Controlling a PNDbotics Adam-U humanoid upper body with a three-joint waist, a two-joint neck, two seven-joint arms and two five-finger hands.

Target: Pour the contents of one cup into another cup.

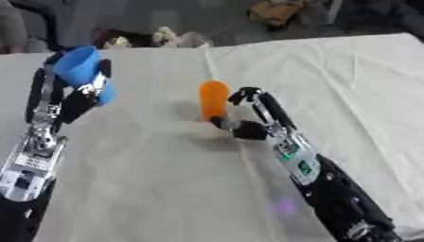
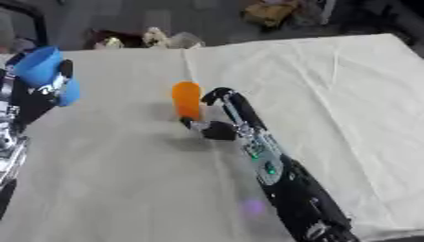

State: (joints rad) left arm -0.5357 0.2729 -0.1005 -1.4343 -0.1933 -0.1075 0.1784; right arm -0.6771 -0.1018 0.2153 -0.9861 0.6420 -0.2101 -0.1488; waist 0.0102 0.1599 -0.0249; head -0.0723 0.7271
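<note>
Two cups. Blue cup [image 1: 83,71]: grasped in left hand [image 1: 75,101], raised at table's left. Orange cup [image 1: 214,100]: upright mid-cloth; right hand [image 1: 252,120] beside it, fingers curved towards it. Risk: spill if tilted early; right hand may topple it.

I seem to be working in a lab or test room rather than a home. The desk [image 1: 165,189] is covered with a plain cream cloth [image 2: 331,94], creased and bare apart from the cups. Beyond its far edge I see a grey floor [image 1: 165,14] with loose clutter lying about: a tan crumpled bundle [image 1: 278,10] and some pale and dark odds and ends [image 1: 170,37] I can't identify.
</note>
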